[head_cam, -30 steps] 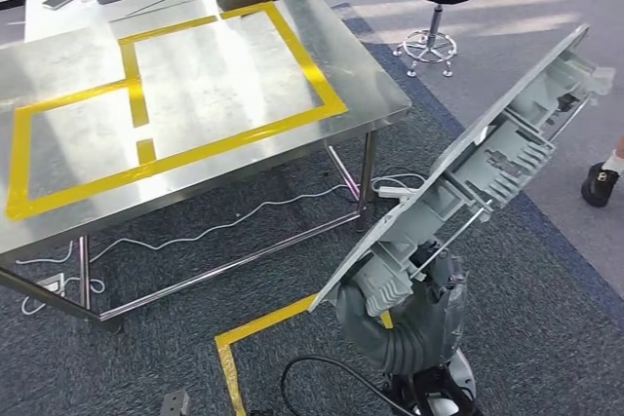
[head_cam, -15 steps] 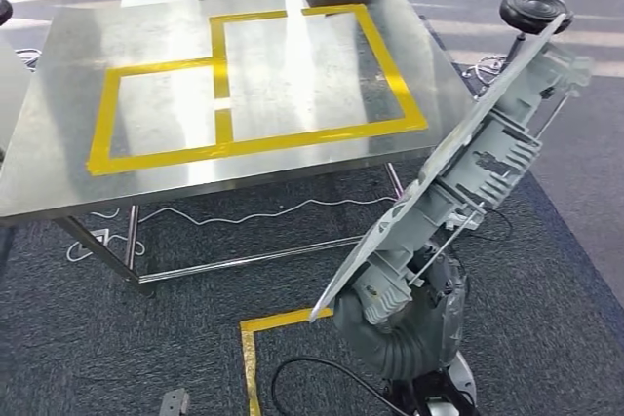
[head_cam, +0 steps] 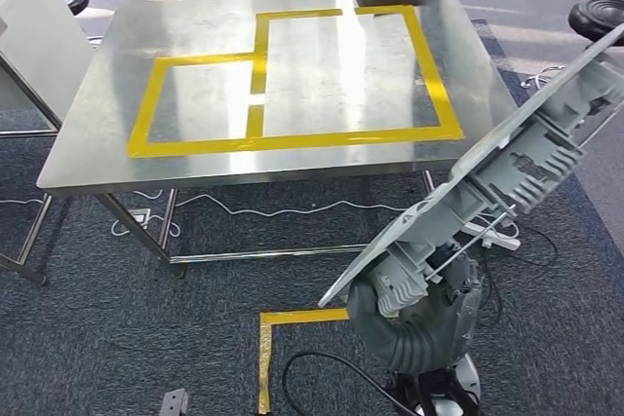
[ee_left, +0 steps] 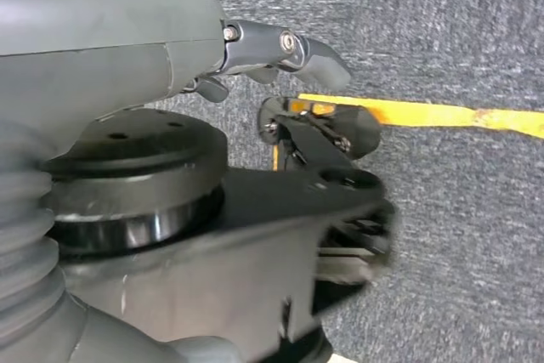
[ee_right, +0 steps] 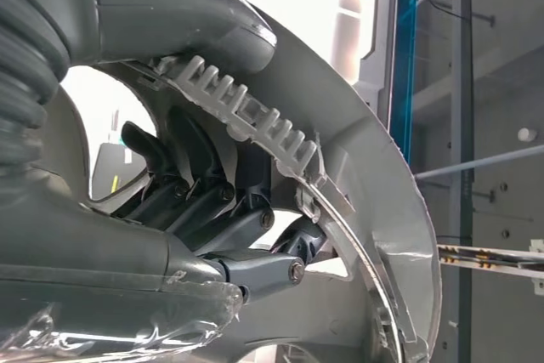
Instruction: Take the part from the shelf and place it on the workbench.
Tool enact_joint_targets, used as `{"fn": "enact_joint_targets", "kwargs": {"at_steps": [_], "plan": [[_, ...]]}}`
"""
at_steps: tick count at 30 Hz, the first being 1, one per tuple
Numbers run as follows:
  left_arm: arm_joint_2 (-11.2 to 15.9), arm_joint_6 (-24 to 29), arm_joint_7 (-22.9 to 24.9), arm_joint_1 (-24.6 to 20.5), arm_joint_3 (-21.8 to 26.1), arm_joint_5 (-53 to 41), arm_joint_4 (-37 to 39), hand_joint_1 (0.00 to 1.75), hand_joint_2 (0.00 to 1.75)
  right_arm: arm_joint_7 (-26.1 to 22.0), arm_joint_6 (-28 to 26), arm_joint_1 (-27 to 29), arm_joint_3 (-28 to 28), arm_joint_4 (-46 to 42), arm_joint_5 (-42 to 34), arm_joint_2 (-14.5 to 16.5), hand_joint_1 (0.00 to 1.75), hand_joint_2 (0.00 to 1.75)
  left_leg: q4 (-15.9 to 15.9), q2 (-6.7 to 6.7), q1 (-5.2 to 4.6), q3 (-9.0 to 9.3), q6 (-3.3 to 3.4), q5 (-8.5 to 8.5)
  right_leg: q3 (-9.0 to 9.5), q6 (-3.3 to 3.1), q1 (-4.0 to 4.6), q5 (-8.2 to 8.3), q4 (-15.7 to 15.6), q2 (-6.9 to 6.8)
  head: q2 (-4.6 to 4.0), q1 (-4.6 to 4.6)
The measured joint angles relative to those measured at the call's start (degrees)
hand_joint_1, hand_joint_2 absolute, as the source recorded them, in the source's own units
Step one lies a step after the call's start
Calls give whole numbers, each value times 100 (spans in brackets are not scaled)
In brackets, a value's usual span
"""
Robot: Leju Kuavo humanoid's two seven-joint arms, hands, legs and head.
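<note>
Swinging round, the view now squares the workbench (head_cam: 96, 133) ahead; right hand (ee_right: 212, 210) fingers stay clamped on the tilted part (head_cam: 508, 158), off its right corner, so placing nears; left hand (ee_left: 282, 48) holds nothing, fingers apart

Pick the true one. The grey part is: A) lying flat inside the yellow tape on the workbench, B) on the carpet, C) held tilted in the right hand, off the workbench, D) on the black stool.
C: the part slants up from the right hand, out past the workbench edge, over the carpet.
</note>
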Motion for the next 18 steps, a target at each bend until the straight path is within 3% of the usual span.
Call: {"fn": "enact_joint_targets", "kwargs": {"at_steps": [1,2,4,5,7,10,12,14,15,16,18], "plan": [[4,-1,-14,3,0,-4,0,0,175,-8,-52,3,-3,-4,25,0,175,175,-18,4,1,16,5,78,2,-1,1,-2,0,-27,0,0],[9,-8,-47,4,0,-7,0,0,175,-15,-105,5,-4,-14,55,0,175,175,-254,5,1,145,18,242,6,2,2,-5,0,-45,0,0],[15,-50,-186,-1,0,-9,0,0,175,-31,-227,8,-8,-46,132,0,175,175,-1023,15,-6,573,61,572,13,27,16,-18,7,-62,0,-2],[17,-85,-285,-8,-1,-8,0,0,175,-37,-301,12,-13,-64,173,0,175,175,-1326,20,-11,738,84,649,9,51,28,-25,12,-65,0,0],[18,-154,-474,-20,-2,9,0,0,175,-43,-481,35,-25,-88,235,0,175,175,-1568,24,-26,857,128,639,2,109,47,-31,2,-71,0,3],[16,-196,-606,-22,-1,43,0,0,175,-23,-770,108,-38,-121,288,2,175,175,-1612,19,-7,875,222,648,-19,205,36,-105,60,-77,0,9],[17,-199,-624,-22,0,55,0,0,175,43,-932,141,-43,-144,351,2,175,175,-1633,19,15,897,274,652,-250,247,34,-390,554,-76,0,38],[18,-199,-626,-17,1,72,0,0,175,126,-1034,166,-43,-145,417,2,175,175,-1631,19,14,900,298,643,-629,267,37,-718,1324,-76,0,63],[18,-199,-626,-11,1,80,0,0,175,157,-1062,183,-43,-144,433,2,175,175,-1630,16,13,904,302,638,-760,273,38,-768,1565,-76,0,66],[18,-199,-626,-6,2,85,0,0,175,177,-1081,197,-43,-143,440,2,175,175,-1628,11,15,911,302,633,-789,276,38,-703,1591,-76,0,70],[16,-200,-626,1,2,87,0,0,175,209,-1120,210,-43,-142,462,2,175,175,-1620,-11,24,944,280,611,-523,279,27,-311,1003,-77,0,72]]}}
